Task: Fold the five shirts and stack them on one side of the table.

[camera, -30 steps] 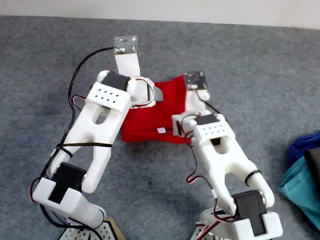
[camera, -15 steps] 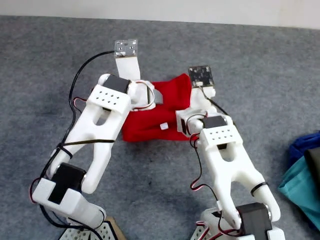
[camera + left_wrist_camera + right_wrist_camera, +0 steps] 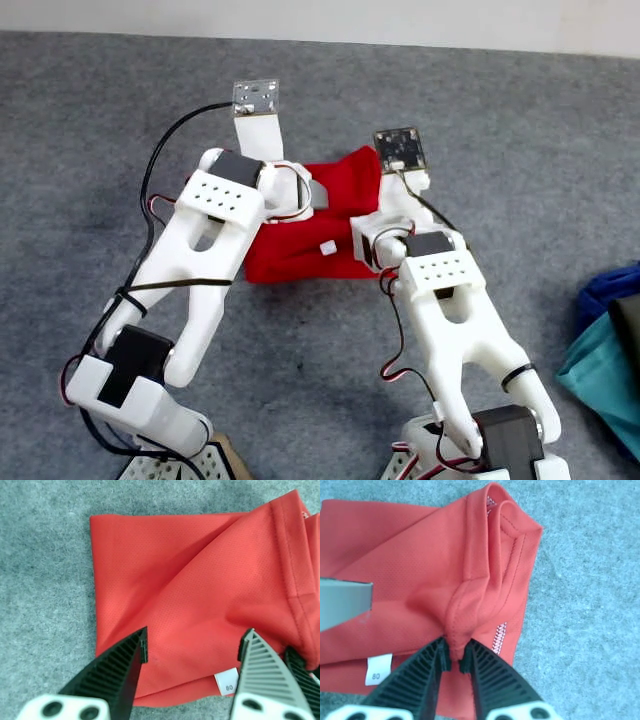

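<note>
High view: red shirt (image 3: 340, 195) at table centre, partly folded, between both arms. Right gripper (image 3: 454, 652) pinches a raised fold of it; left gripper (image 3: 195, 640) hangs wide above it. At 4 o'clock, blue and teal shirts (image 3: 605, 370) heaped, unfolded. Stack not begun, I judge.

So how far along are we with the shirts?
Early. Done: the red shirt lies partly folded, one edge loose. In hand: the right hand is shut on a ridge of that shirt, and the left hand hangs open above it. Left: finish this fold, then the blue cloth and teal cloth bunched off to one side, apparently unfolded, then stacking.
</note>
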You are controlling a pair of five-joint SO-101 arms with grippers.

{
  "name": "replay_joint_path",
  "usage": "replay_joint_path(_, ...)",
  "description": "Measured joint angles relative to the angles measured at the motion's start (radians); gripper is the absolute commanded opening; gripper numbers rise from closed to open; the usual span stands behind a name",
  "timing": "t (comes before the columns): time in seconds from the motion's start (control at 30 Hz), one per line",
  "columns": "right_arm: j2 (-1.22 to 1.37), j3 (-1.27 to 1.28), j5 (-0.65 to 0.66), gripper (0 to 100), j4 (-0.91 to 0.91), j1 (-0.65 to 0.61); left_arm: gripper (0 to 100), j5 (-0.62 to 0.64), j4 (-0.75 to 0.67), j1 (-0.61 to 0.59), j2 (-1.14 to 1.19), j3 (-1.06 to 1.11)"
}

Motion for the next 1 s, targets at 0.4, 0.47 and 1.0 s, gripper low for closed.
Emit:
replay_joint_path(0.4, 0.0, 0.0, 0.006, 8.7, 0.0, 0.0, 30, 0.0, 0.0, -0.003, 0.0, 0.0)
replay_joint_path(0.47, 0.0, 0.0, 0.006, 8.7, 0.0, 0.0, 30, 0.0, 0.0, -0.003, 0.0, 0.0)
replay_joint_path(1.0, -0.003, 0.003, 0.006, 0.7, 0.0, 0.021, 30, 0.0, -0.02, -0.003, 0.002, 0.008)
